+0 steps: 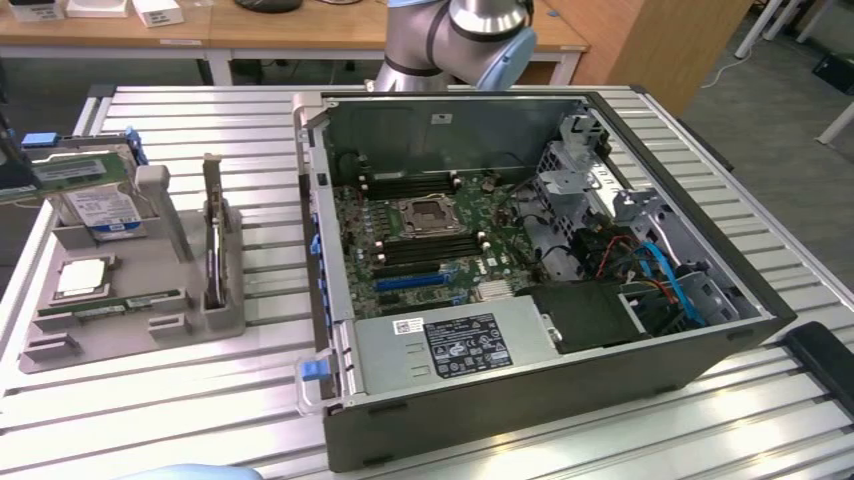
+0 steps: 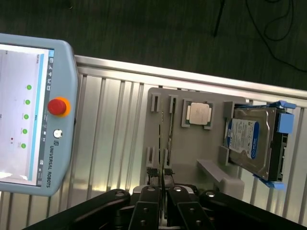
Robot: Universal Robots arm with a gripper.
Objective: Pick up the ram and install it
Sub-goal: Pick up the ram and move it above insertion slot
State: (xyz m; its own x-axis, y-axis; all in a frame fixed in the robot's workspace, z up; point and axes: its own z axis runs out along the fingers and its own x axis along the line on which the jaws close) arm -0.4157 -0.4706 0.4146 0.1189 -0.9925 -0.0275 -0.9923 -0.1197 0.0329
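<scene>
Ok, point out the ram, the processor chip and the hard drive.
ram [image 1: 114, 304], exterior view, middle of the green stick.
processor chip [image 2: 198, 114], wrist view, centre of its silver top.
hard drive [image 2: 243, 140], wrist view, on its blue-white label.

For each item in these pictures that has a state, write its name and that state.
Long green ram stick: resting in the grey holder, not gripped.
Black computer case: on its side, panel off, open.
Silver hard drive with blue-white label: propped tilted on the holder.
Square silver processor chip: seated in the holder.
Gripper: shut, above the holder.
Teach pendant screen: lit.
</scene>
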